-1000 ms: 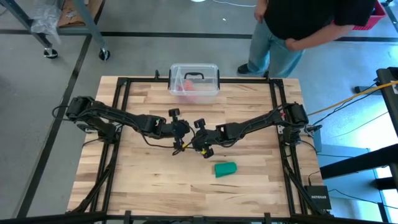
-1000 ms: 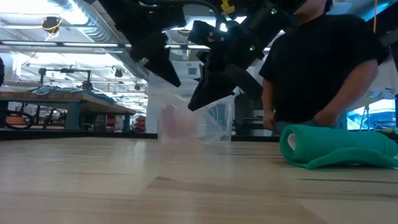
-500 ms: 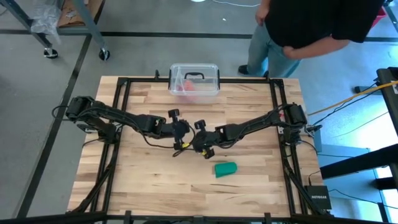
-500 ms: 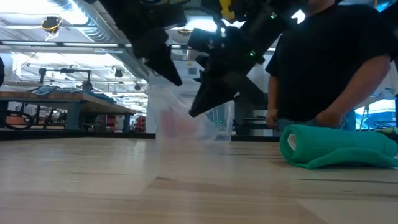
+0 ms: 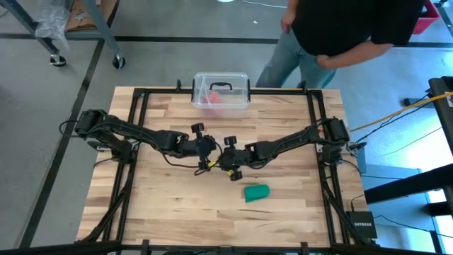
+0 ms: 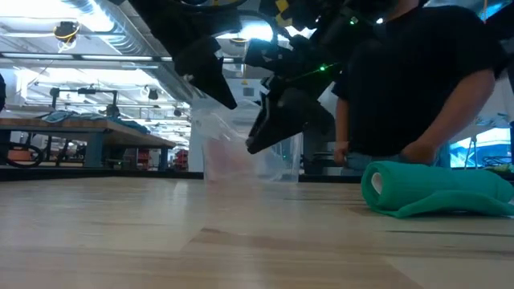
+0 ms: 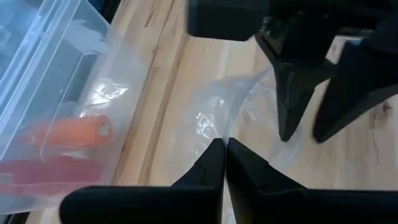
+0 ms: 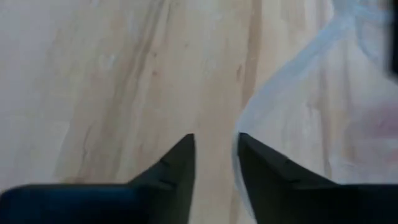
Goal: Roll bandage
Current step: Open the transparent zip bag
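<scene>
right pincer (image 5: 225,168) raised above mid-table, fingers parted with a clear gap, empty, the edge of the thin clear wrapper (image 7: 239,102) just beside one fingertip in its wrist view. left pincer (image 5: 207,168) almost tip to tip with it, clenched on that same wrapper, film pinched between shut fingers. green bandage (image 5: 256,192) down on the table (image 5: 163,205), already mostly rolled with a loose tail, lying toward the front edge and to the right-arm side of both pincers, near but apart from them. roll axis roughly across the table, open end toward the pincers. nearer to the right pincer, so likely the right arm's reach, down and outward. clear box (image 5: 221,91) well apart at the far edge.
</scene>
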Robot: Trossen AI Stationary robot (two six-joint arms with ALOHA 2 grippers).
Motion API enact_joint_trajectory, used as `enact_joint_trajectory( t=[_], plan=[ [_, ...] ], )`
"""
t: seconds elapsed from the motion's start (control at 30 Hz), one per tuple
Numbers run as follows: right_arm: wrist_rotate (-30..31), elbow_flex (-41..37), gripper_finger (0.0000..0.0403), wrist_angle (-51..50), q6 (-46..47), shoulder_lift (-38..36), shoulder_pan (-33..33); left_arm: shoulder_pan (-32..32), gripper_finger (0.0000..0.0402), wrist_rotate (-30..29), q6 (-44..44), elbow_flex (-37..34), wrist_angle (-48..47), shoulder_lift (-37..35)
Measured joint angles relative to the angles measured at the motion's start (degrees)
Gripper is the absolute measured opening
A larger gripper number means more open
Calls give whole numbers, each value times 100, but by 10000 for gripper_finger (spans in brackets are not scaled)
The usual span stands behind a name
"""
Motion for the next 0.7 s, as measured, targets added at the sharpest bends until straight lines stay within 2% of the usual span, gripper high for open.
enact_joint_trajectory(
  t=[0.13, 0.27, 0.4, 0.57, 0.7],
  plan=[
    [-299, 310, 173, -897, 37, -107, 0, 33, 1, 0, -12, 0, 12, 0],
    [-378, 673, 200, -1287, 297, -189, 30, 62, 2, -7, -54, 2, 15, 0],
    [-409, 791, 206, -1293, 346, -196, 50, 60, 2, -7, -75, 2, 22, 0],
    [35, 793, 206, -1159, 476, -196, 39, 60, 1, -7, -83, 2, 13, 0],
    [177, 795, 206, -1280, 443, -477, 338, 62, 4, -7, -109, 2, 6, 0]
  ],
)
